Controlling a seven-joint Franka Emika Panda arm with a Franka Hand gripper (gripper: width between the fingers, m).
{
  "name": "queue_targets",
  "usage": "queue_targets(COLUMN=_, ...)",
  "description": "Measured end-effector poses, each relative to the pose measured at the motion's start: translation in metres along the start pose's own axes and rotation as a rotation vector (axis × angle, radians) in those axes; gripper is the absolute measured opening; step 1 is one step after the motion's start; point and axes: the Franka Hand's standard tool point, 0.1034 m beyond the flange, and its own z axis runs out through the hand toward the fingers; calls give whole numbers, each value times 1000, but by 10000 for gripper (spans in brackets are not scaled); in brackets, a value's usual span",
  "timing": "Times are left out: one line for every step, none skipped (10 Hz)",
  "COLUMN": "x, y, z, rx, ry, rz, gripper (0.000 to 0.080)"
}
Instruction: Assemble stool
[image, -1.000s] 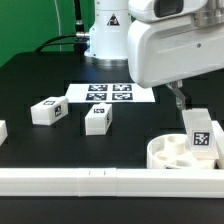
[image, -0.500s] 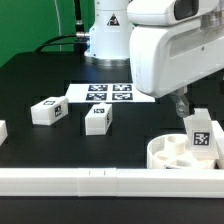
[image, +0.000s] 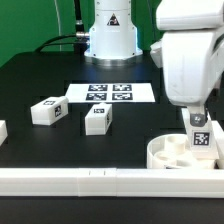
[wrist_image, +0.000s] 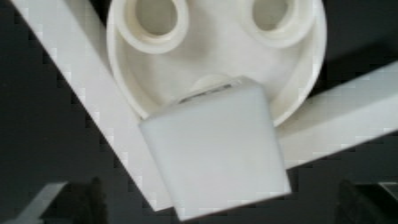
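1. The seat lies at the exterior view's right, behind the front rail, with a tagged leg upright in it.
2. The gripper hovers just above that leg, fingers wide apart, empty.
3. A second leg and third leg, black-and-white tags showing, lie near the marker board.

Black table under a green backdrop.
The marker board lies flat mid-table; the backdrop rises beyond it.

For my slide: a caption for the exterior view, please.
Open gripper above a leg standing in the seat; loose legs lie nearby.
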Motion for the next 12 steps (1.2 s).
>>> queue_targets(x=-4, y=1, z=2, rx=-2, ry=-13, rz=-109, gripper=649)
queue_targets(x=-5, y=1, z=4, rx=0, ry=-15, rz=-107, gripper=649)
queue_targets(x=-6, y=0, z=7, rx=4, ry=-17, rz=-106, gripper=649)
queue_targets(x=-8, y=0, z=9, rx=7, ry=-18, rz=-104, gripper=649)
queue_targets(x=-8, y=-1, z=10, rx=10, ry=-19, rz=-102, gripper=649)
queue_targets(x=-8, y=-1, z=12, rx=12, ry=-20, rz=-100, gripper=637)
queue_targets(x=-8, y=-2, z=13, rx=14, ry=-21, rz=-99, gripper=637)
queue_targets(x=-8, y=-3, z=16, rx=17, ry=-22, rz=-100, gripper=467)
queue_targets(x=-7, y=-2, z=17, rx=17, ry=-21, rz=-100, gripper=338)
queue_targets(x=-7, y=-2, z=17, rx=20, ry=-22, rz=-96, gripper=338)
queue_targets(x=-8, y=-2, z=17, rx=19, ry=-22, rz=-76, gripper=338)
queue_targets(x=-8, y=-2, z=17, rx=19, ry=-22, rz=-76, gripper=338)
